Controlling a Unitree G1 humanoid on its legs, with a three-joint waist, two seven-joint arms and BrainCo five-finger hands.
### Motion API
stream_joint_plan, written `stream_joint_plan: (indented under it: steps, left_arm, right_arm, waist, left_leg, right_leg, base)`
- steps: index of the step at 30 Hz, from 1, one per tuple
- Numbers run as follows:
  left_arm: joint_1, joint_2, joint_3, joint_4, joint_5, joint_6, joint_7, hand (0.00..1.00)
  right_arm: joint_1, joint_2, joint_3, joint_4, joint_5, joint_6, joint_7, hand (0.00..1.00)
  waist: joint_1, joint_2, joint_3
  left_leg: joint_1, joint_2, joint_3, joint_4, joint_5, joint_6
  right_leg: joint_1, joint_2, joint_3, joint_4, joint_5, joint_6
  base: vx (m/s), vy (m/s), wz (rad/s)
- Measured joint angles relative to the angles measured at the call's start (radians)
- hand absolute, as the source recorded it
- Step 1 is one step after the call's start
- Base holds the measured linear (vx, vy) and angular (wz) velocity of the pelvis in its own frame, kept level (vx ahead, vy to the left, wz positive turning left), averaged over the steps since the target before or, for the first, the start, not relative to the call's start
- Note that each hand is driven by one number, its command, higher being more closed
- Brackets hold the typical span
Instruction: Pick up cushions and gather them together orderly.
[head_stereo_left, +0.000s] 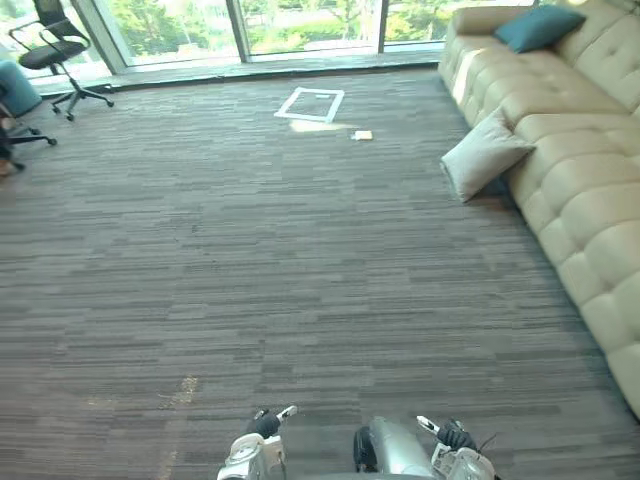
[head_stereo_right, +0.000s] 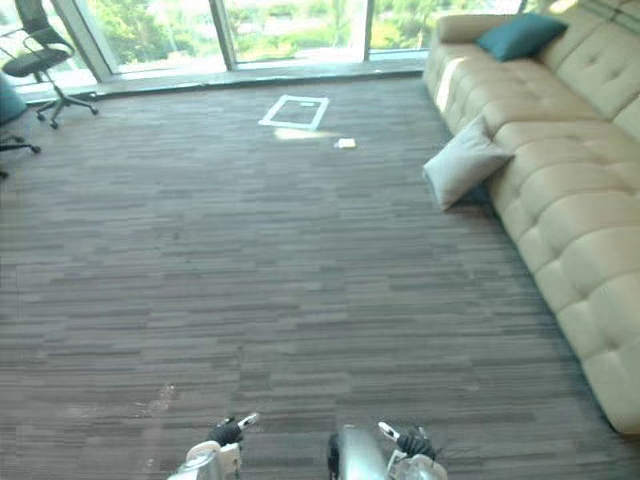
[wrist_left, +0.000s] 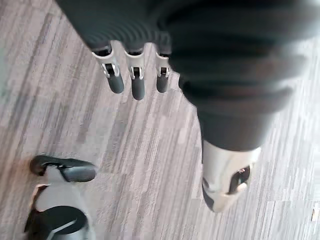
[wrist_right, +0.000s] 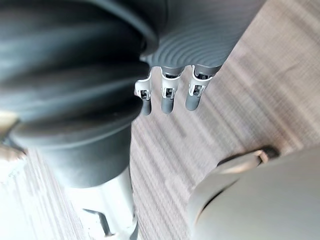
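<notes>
both hands hang at the near edge, low over the carpet. left hand: fingers straight and slack, pointing down at the floor, nothing in them. right hand: same, fingers straight, nothing held. neither hand touches anything.

count, cushions: two seen clearly.
1. cream cushion: on the floor at the right, stood on its edge and leaning against the front of the sofa. roughly square, set tilted; one corner points up toward the seat, broad face turned left and near. a dark patch shows behind its lower right edge; cannot tell what it is.
2. teal cushion: up on the sofa seat at the far end, near the armrest, propped toward the backrest. long axis runs left to right, from the seat front to the backrest.
the two are well apart, and both far from the hands.

count, other things: one cream tufted sofa along the right side, running near to far. one black office chair far left by the windows; part of a second chair base at the left edge. one white square frame flat on the carpet, far centre. one small pale flat item just right of it; too small to tell any print on it.

teal rounded shape at the far left edge, cut off; cannot tell what it is.
</notes>
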Motion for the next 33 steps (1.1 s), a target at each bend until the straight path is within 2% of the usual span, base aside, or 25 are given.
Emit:
stream_joint_plan:
  steps: [1, 2, 3, 5, 6, 8, 10, 11, 12, 13, 14, 15, 16, 17, 18, 21, 23, 24, 26, 27, 28, 29, 31, 32, 33]
  left_arm:
    - [0.002, 0.004, -0.002, -0.024, -0.001, -0.005, 0.0, 0.0]
    - [0.007, 0.013, -0.005, -0.043, -0.007, -0.014, 0.0, 0.0]
    - [0.008, 0.017, -0.005, -0.049, -0.011, -0.017, 0.0, 0.0]
    - [0.015, 0.021, -0.004, -0.083, -0.021, -0.028, 0.001, 0.0]
    - [0.015, 0.022, -0.004, -0.083, -0.021, -0.032, 0.001, 0.0]
    - [0.017, 0.022, -0.004, -0.091, -0.03, -0.041, 0.003, 0.0]
    - [0.027, 0.024, -0.003, -0.107, -0.034, -0.042, 0.003, 0.0]
    - [0.031, 0.021, -0.005, -0.103, -0.036, -0.041, 0.005, 0.0]
    - [0.031, 0.027, -0.004, -0.098, -0.037, -0.041, 0.005, 0.0]
    - [0.027, 0.052, -0.004, -0.091, -0.037, -0.041, 0.004, 0.0]
    - [0.018, 0.072, -0.003, -0.072, -0.037, -0.039, 0.006, 0.0]
    - [0.017, 0.077, -0.004, -0.068, -0.036, -0.039, 0.006, 0.0]
    - [0.015, 0.082, -0.005, -0.058, -0.036, -0.036, 0.006, 0.0]
    - [0.009, 0.08, -0.013, -0.042, -0.036, -0.03, 0.008, 0.0]
    - [-0.002, 0.076, -0.045, -0.014, -0.036, -0.019, 0.009, 0.0]
    - [-0.014, 0.058, -0.063, 0.002, -0.036, -0.017, 0.018, 0.0]
    - [-0.027, 0.044, -0.065, 0.018, -0.036, -0.014, 0.018, 0.0]
    - [-0.028, 0.04, -0.066, 0.018, -0.036, -0.012, 0.018, 0.0]
    - [-0.031, 0.025, -0.073, 0.016, -0.031, -0.013, 0.018, 0.0]
    - [-0.028, 0.023, -0.081, 0.016, -0.029, -0.013, 0.018, 0.0]
    - [-0.009, 0.015, -0.083, 0.016, -0.02, -0.012, 0.015, 0.0]
    - [-0.001, 0.005, -0.08, 0.006, -0.008, -0.014, 0.014, 0.0]
    - [0.0, 0.003, -0.076, 0.0, -0.005, -0.013, 0.012, 0.0]
    - [0.001, -0.003, -0.056, 0.0, 0.004, -0.012, 0.004, 0.0]
    - [-0.002, -0.007, -0.036, -0.006, 0.007, -0.012, -0.001, 0.0]
  right_arm:
    - [-0.006, -0.006, 0.022, 0.004, 0.0, 0.004, -0.001, 0.0]
    - [-0.008, -0.003, 0.051, 0.005, 0.002, 0.01, 0.0, 0.0]
    - [-0.008, -0.001, 0.06, 0.005, 0.002, 0.01, -0.001, 0.0]
    - [-0.015, 0.011, 0.071, 0.003, 0.004, 0.01, -0.001, 0.0]
    - [-0.015, 0.014, 0.069, 0.002, 0.005, 0.01, -0.002, 0.0]
    - [-0.012, 0.017, 0.071, 0.001, 0.023, 0.01, -0.003, 0.0]
    - [0.003, 0.018, 0.071, 0.002, 0.023, 0.011, -0.003, 0.0]
    - [0.018, 0.018, 0.071, 0.003, 0.022, 0.012, -0.004, 0.0]
    - [0.026, 0.023, 0.071, 0.003, 0.022, 0.012, -0.004, 0.0]
    - [0.034, 0.037, 0.068, 0.003, 0.021, 0.018, -0.004, 0.0]
    - [0.047, 0.057, 0.073, 0.003, 0.02, 0.02, 0.0, 0.0]
    - [0.049, 0.064, 0.073, 0.003, 0.02, 0.02, 0.0, 0.0]
    - [0.051, 0.071, 0.076, 0.003, 0.019, 0.019, 0.001, 0.0]
    - [0.048, 0.068, 0.079, -0.003, 0.015, 0.018, 0.005, 0.0]
    - [0.052, 0.052, 0.08, -0.021, 0.0, 0.008, 0.005, 0.0]
    - [0.059, 0.034, 0.079, -0.039, -0.008, -0.003, 0.005, 0.0]
    - [0.05, 0.029, 0.06, -0.034, -0.007, -0.005, 0.002, 0.0]
    - [0.047, 0.028, 0.054, -0.034, -0.008, -0.007, 0.002, 0.0]
    - [0.04, 0.033, 0.03, -0.03, -0.007, -0.011, 0.001, 0.0]
    - [0.035, 0.032, 0.026, -0.027, -0.005, -0.011, 0.001, 0.0]
    - [0.025, 0.023, 0.027, -0.022, -0.007, -0.009, 0.001, 0.0]
    - [0.017, 0.024, 0.032, -0.016, -0.01, -0.009, 0.0, 0.0]
    - [0.009, 0.017, 0.03, -0.014, -0.016, -0.007, 0.0, 0.0]
    - [0.009, 0.007, 0.033, -0.016, -0.016, -0.003, 0.0, 0.0]
    - [0.009, 0.0, 0.037, -0.018, -0.015, -0.001, 0.0, 0.0]
  waist:
    - [0.01, 0.001, 0.01]
    - [0.028, -0.013, 0.018]
    - [0.037, -0.016, 0.018]
    - [0.061, -0.024, 0.018]
    - [0.061, -0.025, 0.018]
    - [0.063, -0.03, 0.011]
    - [0.066, -0.046, -0.006]
    - [0.076, -0.054, -0.021]
    - [0.079, -0.068, -0.033]
    - [0.078, -0.114, -0.052]
    - [0.074, -0.156, -0.049]
    - [0.073, -0.161, -0.046]
    - [0.071, -0.161, -0.042]
    - [0.057, -0.154, -0.037]
    - [0.053, -0.129, -0.027]
    - [0.05, -0.107, -0.022]
    - [0.033, -0.105, -0.01]
    - [0.031, -0.104, -0.01]
    - [0.015, -0.102, -0.007]
    - [0.01, -0.098, -0.004]
    - [0.004, -0.072, -0.007]
    - [0.003, -0.072, -0.016]
    - [0.004, -0.05, -0.009]
    - [-0.002, -0.025, -0.012]
    - [-0.002, -0.009, -0.008]
  left_leg:
    - [-0.091, 0.031, 0.032, 0.142, -0.031, 0.052]
    - [-0.146, 0.044, 0.073, 0.159, -0.07, 0.102]
    - [-0.164, 0.049, 0.092, 0.147, -0.083, 0.107]
    - [-0.263, 0.063, 0.172, -0.075, -0.146, 0.135]
    - [-0.273, 0.06, 0.176, -0.126, -0.147, 0.134]
    - [-0.319, 0.023, 0.191, -0.493, -0.106, 0.114]
    - [-0.343, -0.012, 0.169, -0.609, -0.06, 0.135]
    - [-0.334, -0.027, 0.167, -0.627, 0.064, 0.167]
    - [-0.327, -0.033, 0.172, -0.626, 0.105, 0.18]
    - [-0.308, -0.075, 0.204, -0.61, 0.073, 0.194]
    - [-0.236, -0.105, 0.224, -0.606, 0.007, 0.21]
    - [-0.215, -0.111, 0.223, -0.61, -0.006, 0.212]
    - [-0.162, -0.116, 0.222, -0.628, -0.031, 0.216]
    - [-0.086, -0.121, 0.218, -0.652, -0.05, 0.214]
    - [0.007, -0.12, 0.219, -0.697, -0.058, 0.207]
    - [0.13, -0.118, 0.222, -0.785, -0.069, 0.198]
    - [0.232, -0.119, 0.219, -0.852, -0.091, 0.218]
    - [0.243, -0.118, 0.217, -0.855, -0.105, 0.223]
    - [0.296, -0.12, 0.19, -0.873, -0.186, 0.203]
    - [0.315, -0.121, 0.185, -0.878, -0.21, 0.189]
    - [0.344, -0.107, 0.159, -0.886, -0.224, 0.184]
    - [0.332, -0.101, 0.136, -0.824, -0.222, 0.185]
    - [0.291, -0.079, 0.103, -0.683, -0.22, 0.181]
    - [0.218, -0.049, 0.075, -0.503, -0.206, 0.156]
    - [0.105, -0.02, 0.047, -0.24, -0.122, 0.065]
  right_leg:
    - [0.094, 0.015, 0.025, -0.065, -0.011, -0.012]
    - [0.182, 0.01, 0.054, -0.121, -0.018, -0.014]
    - [0.209, 0.007, 0.064, -0.143, -0.019, -0.015]
    - [0.338, -0.016, 0.124, -0.24, -0.032, 0.012]
    - [0.357, -0.022, 0.131, -0.254, -0.036, 0.018]
    - [0.432, -0.061, 0.165, -0.318, -0.086, 0.062]
    - [0.485, -0.099, 0.188, -0.348, -0.116, 0.102]
    - [0.495, -0.113, 0.237, -0.301, -0.133, 0.13]
    - [0.486, -0.125, 0.252, -0.267, -0.141, 0.146]
    - [0.448, -0.169, 0.283, -0.161, -0.142, 0.167]
    - [0.363, -0.172, 0.334, 0.095, -0.037, 0.257]
    - [0.336, -0.163, 0.349, 0.174, 0.013, 0.277]
    - [0.254, -0.139, 0.371, 0.362, 0.117, 0.33]
    - [0.165, -0.116, 0.356, 0.533, 0.137, 0.349]
    - [0.078, -0.104, 0.306, 0.622, 0.112, 0.333]
    - [-0.076, -0.094, 0.195, 0.612, 0.043, 0.278]
    - [-0.175, -0.08, 0.079, 0.41, -0.003, 0.202]
    - [-0.189, -0.073, 0.059, 0.338, 0.007, 0.19]
    - [-0.193, -0.049, 0.013, 0.009, 0.109, 0.137]
    - [-0.199, -0.046, 0.012, -0.017, 0.167, 0.105]
    - [-0.205, -0.031, 0.007, 0.038, 0.185, 0.052]
    - [-0.198, -0.039, 0.004, 0.07, 0.135, 0.035]
    - [-0.163, -0.048, -0.014, 0.076, 0.102, 0.035]
    - [-0.119, -0.033, -0.023, 0.051, 0.082, 0.039]
    - [-0.061, -0.017, -0.025, 0.007, 0.066, 0.029]
  base:
    - [0.68, -0.058, -0.47]
    - [0.47, -0.018, -0.56]
    - [0.51, 0.022, -0.82]
    - [0.51, 0.06, -0.84]
    - [0.43, 0.075, -0.62]
    - [0.51, 0.151, -0.47]
    - [0.74, 0.307, -0.55]
    - [0.91, 0.397, -0.63]
    - [0.66, 0.293, -0.51]
    - [0.76, 0.36, -0.37]
    - [0.72, 0.355, -0.33]
    - [0.8, 0.398, -0.36]
    - [0.59, 0.285, -0.29]
    - [0.64, 0.299, -0.41]
    - [0.48, 0.226, -0.34]
    - [0.4, 0.168, -0.22]
    - [0.41, 0.083, 0.23]
    - [0.41, 0.024, 0.32]
    - [0.45, -0.025, 0.55]
    - [0.63, -0.104, 0.59]
    - [0.55, -0.111, 0.35]
    - [0.54, -0.135, 0.25]
    - [0.44, -0.191, 0.18]
    - [0.59, -0.257, 0.19]
    - [0.5, -0.197, 0.07]
